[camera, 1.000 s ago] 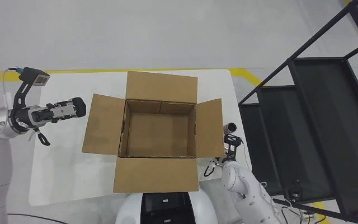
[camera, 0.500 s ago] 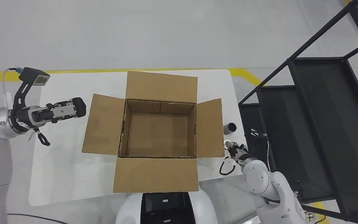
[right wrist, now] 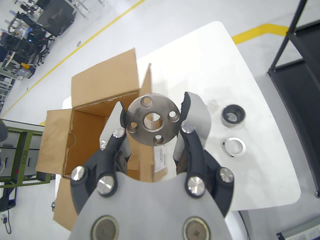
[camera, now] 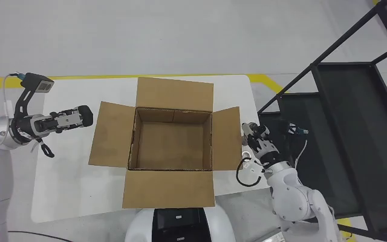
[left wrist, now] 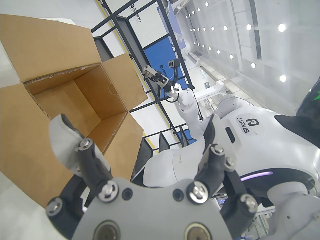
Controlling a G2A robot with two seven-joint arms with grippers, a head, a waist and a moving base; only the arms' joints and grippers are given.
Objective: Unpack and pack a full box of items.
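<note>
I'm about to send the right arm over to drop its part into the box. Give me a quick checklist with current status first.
1. Grip on flange: ok, right gripper shut on its rim.
2. Box open, flaps spread: ok.
3. Box floor bare: ok.
4. Flange above the opening: not ok, it is out by the right flap, near its outer edge.
5. Left gripper apart from the box: ok, open, off to its side.
6. Dark ring and silver ring out of the path: likely ok, lying on the table outside the box.
</note>
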